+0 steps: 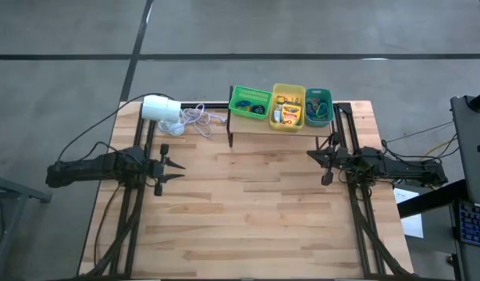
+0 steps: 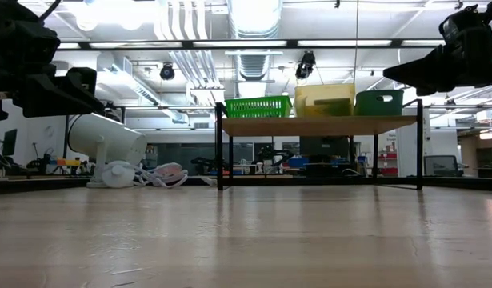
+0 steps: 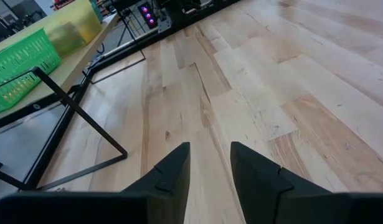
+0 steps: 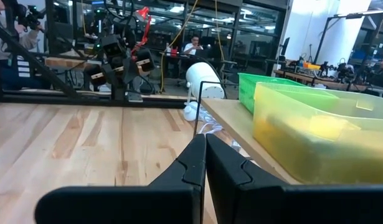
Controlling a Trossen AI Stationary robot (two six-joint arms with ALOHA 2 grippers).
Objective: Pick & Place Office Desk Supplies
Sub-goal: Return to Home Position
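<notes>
Over opposite table sides, left arm and right arm hover level

No readable text or numbers anywhere. The crayon boxes in the yellow bin do carry print, but it's too small to make out.

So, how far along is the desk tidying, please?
Nearly finished: the green bin, yellow bin and teal bin stand on the shelf with supplies inside. Nothing is held: the left hand is open, the right hand shut, both empty. Seemingly only parking remains.
</notes>
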